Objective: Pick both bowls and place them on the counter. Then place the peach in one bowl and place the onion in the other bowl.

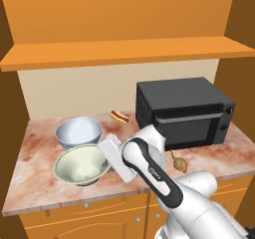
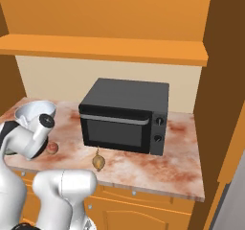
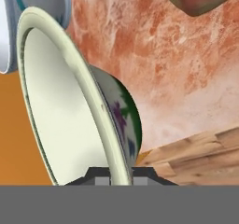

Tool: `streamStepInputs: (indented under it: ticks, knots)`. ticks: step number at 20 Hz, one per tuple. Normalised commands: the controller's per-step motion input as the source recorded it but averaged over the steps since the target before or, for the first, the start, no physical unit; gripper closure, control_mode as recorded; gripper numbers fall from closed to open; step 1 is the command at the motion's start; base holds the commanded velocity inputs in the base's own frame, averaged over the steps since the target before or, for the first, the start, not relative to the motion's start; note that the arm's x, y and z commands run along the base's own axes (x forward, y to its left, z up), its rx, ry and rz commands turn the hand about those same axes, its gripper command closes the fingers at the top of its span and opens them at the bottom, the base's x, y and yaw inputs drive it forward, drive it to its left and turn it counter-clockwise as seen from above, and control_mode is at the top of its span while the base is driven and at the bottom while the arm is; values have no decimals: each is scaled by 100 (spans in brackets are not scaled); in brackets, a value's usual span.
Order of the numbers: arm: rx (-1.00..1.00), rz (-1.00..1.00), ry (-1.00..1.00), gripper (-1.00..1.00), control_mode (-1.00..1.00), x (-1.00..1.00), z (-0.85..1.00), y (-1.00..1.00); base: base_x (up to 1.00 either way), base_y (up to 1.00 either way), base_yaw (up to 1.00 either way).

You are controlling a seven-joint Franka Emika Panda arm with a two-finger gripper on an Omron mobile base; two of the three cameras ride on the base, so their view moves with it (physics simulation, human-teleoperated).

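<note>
You have the cream bowl (image 3: pixel 60 106) pinched by its rim: the gripper (image 3: pixel 120 180) has one finger tip inside the wall and one outside, pressed together on the thin edge. In the left base view that bowl (image 1: pixel 79 166) sits low over the counter (image 1: pixel 35 153), to the left of the hand; whether its foot is already resting on the stone I cannot tell.

To finish this step well, make sure the dark green foot is flat on the marble before you let go, and keep the bowl level, since a rim grip lets it swing. Part the fingers just enough to clear the wall, then lift straight up so neither tip drags the rim.

The white bowl (image 1: pixel 78 131) with its blue outside stands upright just beyond the held one, very near it, so don't nudge it.

The cream bowl flares wide, pale and glossy inside, with a purple and green pattern above the foot. The peach (image 2: pixel 51 148) lies on the counter close by the hand; the onion (image 2: pixel 98 161) sits farther off, in front of the microwave (image 2: pixel 125 116).
</note>
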Motion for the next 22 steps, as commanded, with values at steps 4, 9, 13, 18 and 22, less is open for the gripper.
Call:
streamStepInputs:
  ticks: [4,9,13,18,22]
  knots:
    - [-6,0,0,100,-100,18,-24,16,0,0,0]
    - [-6,1,0,100,-100,13,-16,13,0,0,0]
    - [-2,1,0,100,-100,6,-7,0,0,0,0]
    - [0,0,0,100,-100,5,-7,-1,0,0,0]
    - [0,0,0,100,-100,0,-16,0,0,0,0]
